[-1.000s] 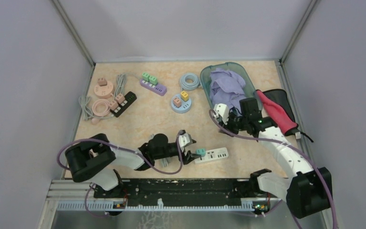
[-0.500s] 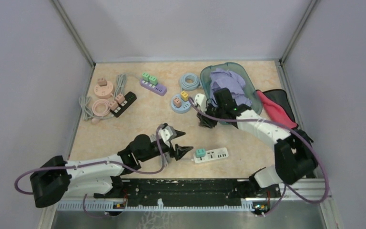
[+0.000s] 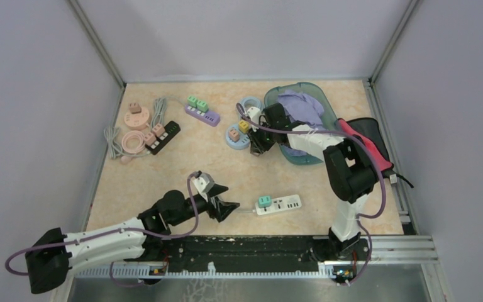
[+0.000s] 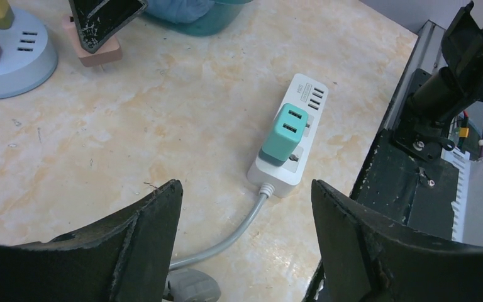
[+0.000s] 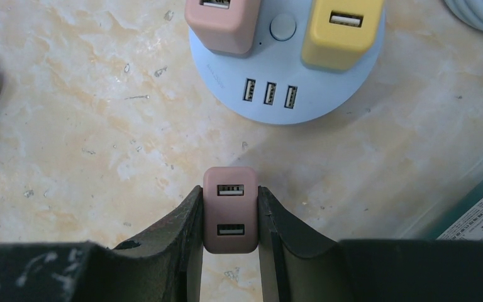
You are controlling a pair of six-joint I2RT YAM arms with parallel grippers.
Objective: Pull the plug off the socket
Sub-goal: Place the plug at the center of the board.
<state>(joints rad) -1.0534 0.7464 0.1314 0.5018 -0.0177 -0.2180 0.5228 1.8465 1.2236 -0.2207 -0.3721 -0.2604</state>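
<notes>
Just left of the white power strip (image 3: 279,204): the left tool (image 3: 224,197), spread wide, pinching nothing, low over the counter (image 3: 182,163). Plugged upright into the strip's left end: a teal plug (image 3: 264,201), seated, with the grey cable (image 4: 239,229) running from that end toward the left tool. Well behind the strip, slightly left of its middle: a round blue socket hub (image 5: 283,94) carrying a seated pink plug (image 5: 223,25) and a yellow plug (image 5: 341,31). Between hub and strip, close to the hub: the right tool (image 3: 256,145), pressed tight on a loose pink plug (image 5: 230,217), out of any socket. Behind and right of the strip: a teal basin (image 3: 297,85) holding purple cloth (image 3: 302,104).
</notes>
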